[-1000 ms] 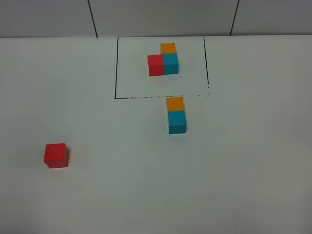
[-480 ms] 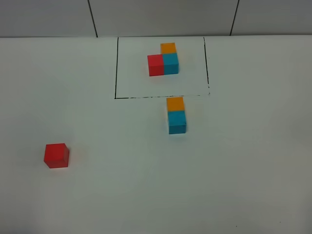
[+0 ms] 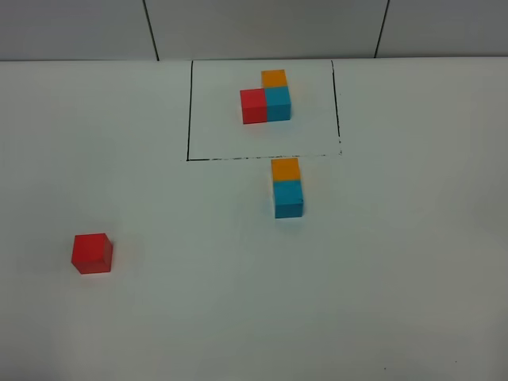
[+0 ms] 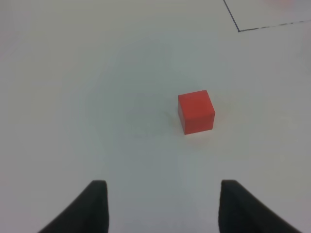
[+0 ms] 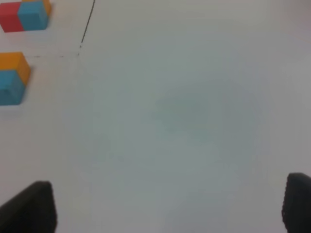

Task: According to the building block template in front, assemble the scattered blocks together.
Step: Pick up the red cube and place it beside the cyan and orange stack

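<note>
Released and empty, left gripper (image 4: 163, 188) faces red cube (image 4: 196, 111); orange cube (image 3: 286, 169), blue cube (image 3: 288, 198) touching just outside template (image 3: 267, 97) frame, red one well apart; right gripper (image 5: 170, 184) also released, holding nothing

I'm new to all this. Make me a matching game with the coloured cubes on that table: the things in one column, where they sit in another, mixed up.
Things:
1. loose red cube
2. loose orange cube
3. loose blue cube
4. template trio

Places:
A. inside the black rectangle
B. alone on the left of the table
C. just outside the rectangle's near line
D. against the orange cube's near side

Pairs: 1-B, 2-C, 3-D, 4-A.
</note>
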